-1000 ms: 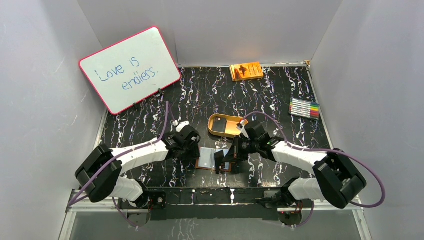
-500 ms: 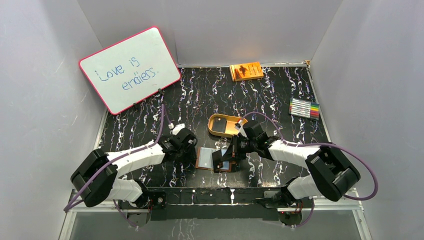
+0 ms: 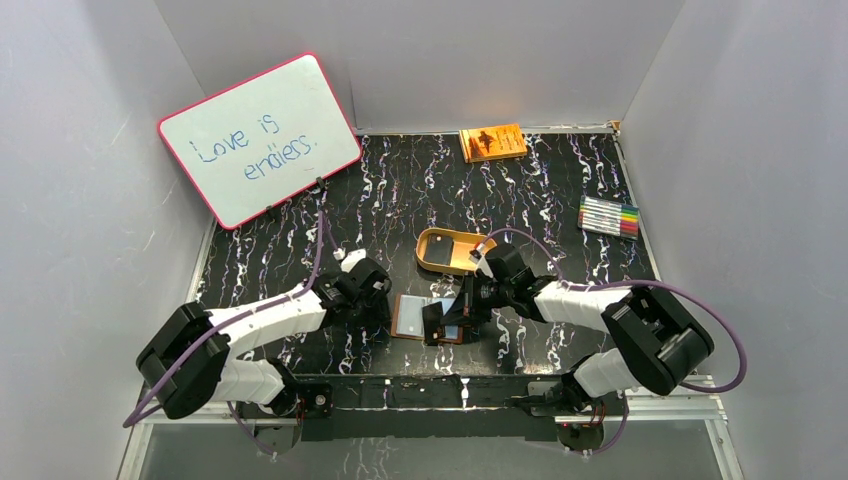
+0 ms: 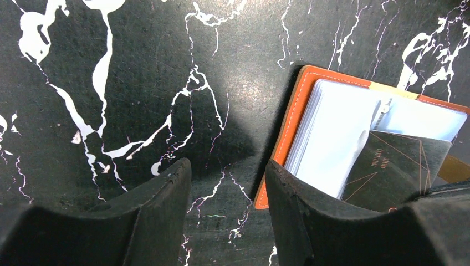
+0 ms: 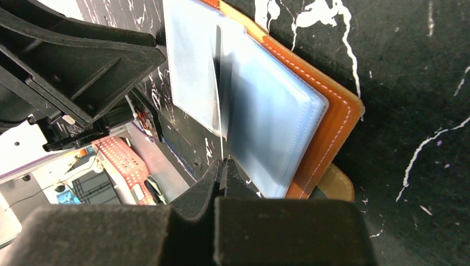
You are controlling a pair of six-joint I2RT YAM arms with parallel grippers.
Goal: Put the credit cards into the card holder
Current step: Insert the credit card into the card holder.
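Nudged slightly toward 9 o'clock since a second ago: right gripper (image 5: 221,166), reaching in low from 3 o'clock. Clenched on a dark credit card (image 4: 393,169), held tilted over the clear sleeves of the open card holder (image 4: 327,138). Cannot tell whether the card's corner sits inside a sleeve; lower edge hidden behind fingers. Left gripper (image 4: 227,166) released, angled down just beside the holder's 9 o'clock edge. Farther, toward 12 o'clock, tan oval tray (image 3: 462,258) with something dark inside, too small to make out.

Card holder (image 5: 332,127): smooth stitched leather cover, glossy translucent plastic sleeves (image 5: 266,127); table (image 4: 138,55): marbled black, faint sheen; credit card (image 4: 393,166): matt dark plastic.
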